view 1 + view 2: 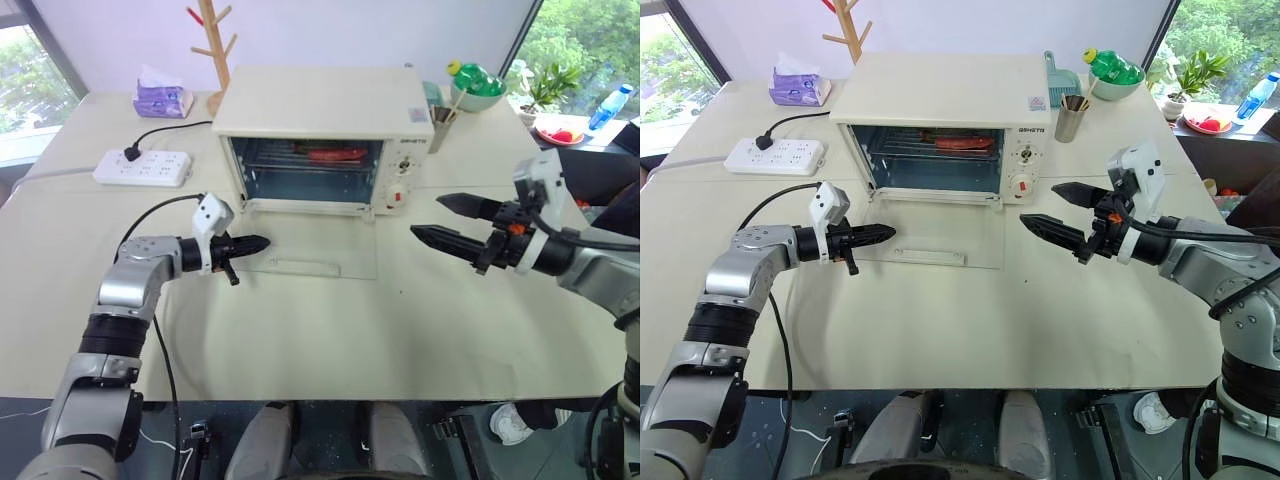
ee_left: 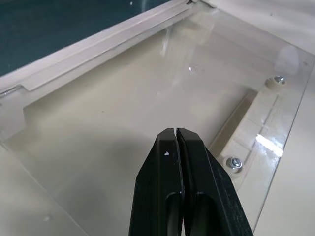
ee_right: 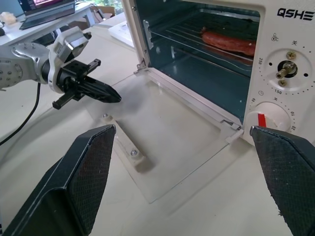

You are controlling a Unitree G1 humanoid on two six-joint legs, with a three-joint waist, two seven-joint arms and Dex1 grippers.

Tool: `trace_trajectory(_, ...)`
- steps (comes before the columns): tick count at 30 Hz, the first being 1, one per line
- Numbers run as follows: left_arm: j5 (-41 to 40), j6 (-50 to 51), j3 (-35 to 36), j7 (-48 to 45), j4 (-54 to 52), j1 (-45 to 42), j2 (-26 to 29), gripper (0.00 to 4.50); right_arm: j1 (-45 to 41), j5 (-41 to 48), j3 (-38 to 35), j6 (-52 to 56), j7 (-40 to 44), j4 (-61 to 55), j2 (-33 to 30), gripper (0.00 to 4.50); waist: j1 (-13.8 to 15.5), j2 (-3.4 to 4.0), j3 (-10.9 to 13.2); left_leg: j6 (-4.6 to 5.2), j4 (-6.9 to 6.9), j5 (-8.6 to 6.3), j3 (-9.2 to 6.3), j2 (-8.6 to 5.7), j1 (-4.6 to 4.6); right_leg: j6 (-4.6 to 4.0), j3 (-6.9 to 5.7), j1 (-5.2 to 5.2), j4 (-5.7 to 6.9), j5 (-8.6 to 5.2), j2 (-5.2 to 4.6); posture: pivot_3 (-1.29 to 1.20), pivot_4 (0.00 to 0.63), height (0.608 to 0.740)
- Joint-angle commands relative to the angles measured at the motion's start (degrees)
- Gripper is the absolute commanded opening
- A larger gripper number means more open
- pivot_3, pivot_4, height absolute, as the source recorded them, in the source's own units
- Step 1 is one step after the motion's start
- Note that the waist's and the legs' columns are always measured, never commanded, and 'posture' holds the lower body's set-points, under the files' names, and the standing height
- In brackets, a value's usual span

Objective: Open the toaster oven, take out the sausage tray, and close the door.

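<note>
The toaster oven (image 1: 320,135) stands on the worktop (image 1: 330,330) with its door (image 1: 315,250) folded flat, sausage tray (image 3: 229,42) inside, left hand (image 1: 250,244) pinched closed beside the door, right hand (image 1: 450,222) spread wide.

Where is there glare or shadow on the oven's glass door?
Left wrist view: a bright glint on the door beside its handle, and the left gripper casts a soft shadow on the glass. Right wrist view: the lowered door reads clear, without strong glare.
</note>
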Motion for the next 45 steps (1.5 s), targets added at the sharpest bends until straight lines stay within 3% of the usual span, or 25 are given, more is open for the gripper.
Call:
trace_trajectory(1, 0.8, -1.5, 0.0, 0.4, 0.1, -0.1, 0.2, 0.05, -1.0, 1.1, -0.3, -1.3, -0.6, -1.1, -0.1, 4.50, 0.0, 0.00, 0.0, 0.00, 0.00, 0.00, 0.00, 0.00, 0.00, 0.00, 0.00, 0.00, 0.00, 0.00, 0.00, 0.00, 0.150, 0.740)
trace_trajectory(7, -2.2, 2.5, 2.4, -0.6, -5.7, 0.9, 2.7, 0.05, -1.6, 0.6, 0.9, -2.5, -0.4, 0.1, -0.2, 4.50, -0.1, 0.00, 0.0, 0.00, 0.00, 0.00, 0.00, 0.00, 0.00, 0.00, 0.00, 0.00, 0.00, 0.00, 0.00, 0.00, 0.150, 0.740)
trace_trajectory(13, -14.1, 16.2, 11.3, -2.3, -18.5, 2.1, 9.8, 0.05, -3.4, -1.0, 3.4, -4.7, 1.0, 2.3, -1.0, 4.50, -0.8, 0.00, 0.0, 0.00, -0.02, 0.00, -0.02, 0.04, 0.00, 0.00, 0.00, -0.02, 0.00, 0.00, 0.03, 0.00, 0.150, 0.740)
trace_trajectory(16, -18.3, 21.2, 15.2, -1.0, -22.4, 2.2, 13.0, 0.85, -4.5, -2.6, 5.3, -5.9, 1.5, 3.5, -0.9, 4.50, -1.2, 0.01, 0.0, 0.00, -0.07, 0.00, -0.02, 0.04, 0.01, 0.00, 0.00, -0.02, -0.03, -0.01, 0.03, 0.00, 0.150, 0.740)
trace_trajectory(23, -25.1, 27.8, 22.9, 2.3, -26.2, 3.8, 17.0, 4.38, -6.9, -6.8, 10.0, -8.8, 2.2, 4.9, -0.2, 4.50, -1.3, 0.01, 0.0, 0.00, -0.09, 0.00, -0.02, 0.04, 0.01, 0.00, 0.00, -0.02, -0.04, -0.01, 0.04, 0.00, 0.150, 0.740)
trace_trajectory(32, -24.6, 25.3, 23.5, 5.5, -28.3, 7.1, 17.5, 4.45, -11.1, -15.0, 17.5, -14.3, 1.3, 7.9, 3.4, 4.50, -1.1, 0.00, 0.0, 0.00, -0.10, 0.00, -0.01, 0.03, 0.01, -0.01, 0.01, -0.03, -0.07, -0.01, 0.02, 0.00, 0.150, 0.740)
trace_trajectory(40, -23.7, 22.9, 22.2, 5.6, -27.7, 7.0, 17.5, 4.45, -17.7, -33.4, 32.0, -25.9, -2.4, 12.9, 9.7, 4.50, -1.7, 0.00, 0.0, -0.03, -0.17, 0.01, 0.00, 0.05, 0.02, -0.02, 0.03, -0.11, -0.06, -0.01, 0.05, 0.00, 0.150, 0.740)
trace_trajectory(45, -23.8, 22.2, 21.1, 5.9, -26.7, 5.9, 17.4, 4.45, -24.1, -44.4, 39.7, -34.5, -4.0, 23.2, 16.2, 4.50, -1.6, 0.00, 0.0, -0.05, -0.16, 0.02, -0.01, 0.03, 0.01, -0.02, 0.03, -0.13, -0.05, -0.01, 0.06, 0.00, 0.150, 0.740)
